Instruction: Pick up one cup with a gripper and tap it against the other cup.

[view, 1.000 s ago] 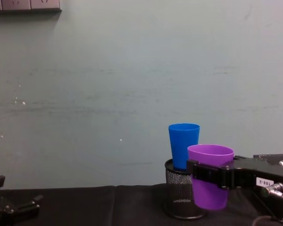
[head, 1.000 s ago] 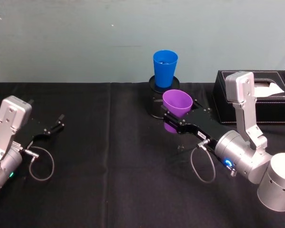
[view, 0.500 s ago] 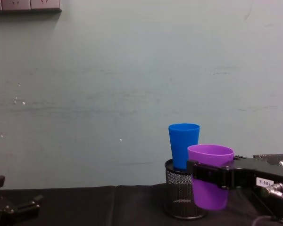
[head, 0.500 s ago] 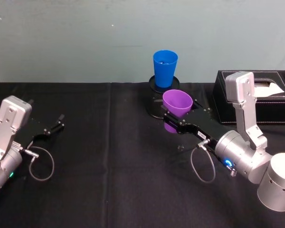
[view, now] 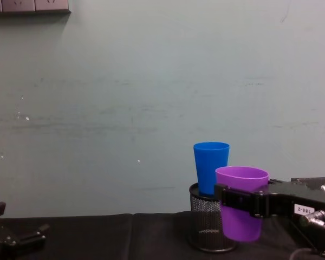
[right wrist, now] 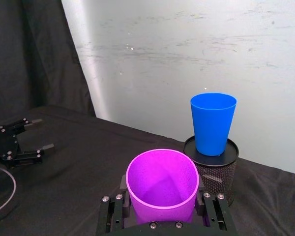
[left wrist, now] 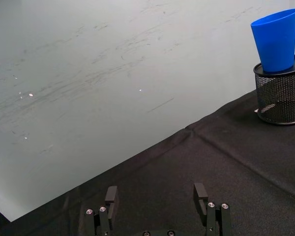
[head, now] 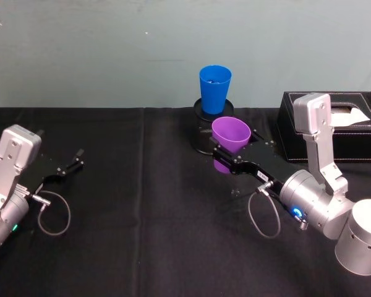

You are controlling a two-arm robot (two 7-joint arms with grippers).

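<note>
Tumbler (head: pixel 230 133), smooth purple, in right gripper (head: pixel 234 148), blue tumbler (head: pixel 214 90) on mesh holder (right wrist: pixel 217 171)

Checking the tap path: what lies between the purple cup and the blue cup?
Nothing: the right wrist view shows a bare gap between purple cup and blue cup.

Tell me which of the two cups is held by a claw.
The purple cup: the right claw is shut on it, holding it upright. The blue cup rests on the black mesh holder, untouched.
</note>
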